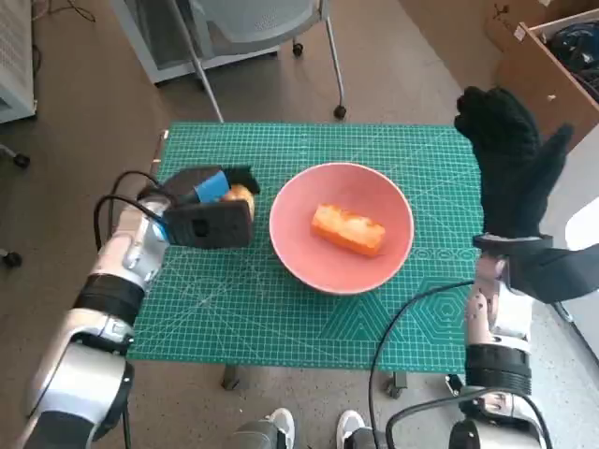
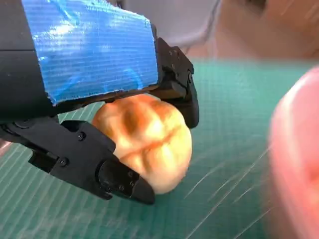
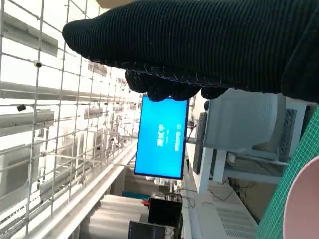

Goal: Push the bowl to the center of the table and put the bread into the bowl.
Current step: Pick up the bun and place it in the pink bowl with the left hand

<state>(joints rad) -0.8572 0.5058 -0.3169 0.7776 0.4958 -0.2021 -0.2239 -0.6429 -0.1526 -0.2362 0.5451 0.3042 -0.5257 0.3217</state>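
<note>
Gripping bread roll (image 2: 149, 144) | left robot hand (image 1: 211, 210) | beside bowl (image 1: 342, 227)

Little legible text. Right wrist view: a bright blue screen (image 3: 162, 137) stands in the room beyond the table, carrying a short line of pale characters at its middle; they are too small and too turned to read. Head view: the green cutting mat (image 1: 281, 318) is printed with a fine grid and angled guide lines, but no numerals or brand can be made out. Left wrist view: blue tape (image 2: 89, 47) on the left hand's back, unmarked.
</note>
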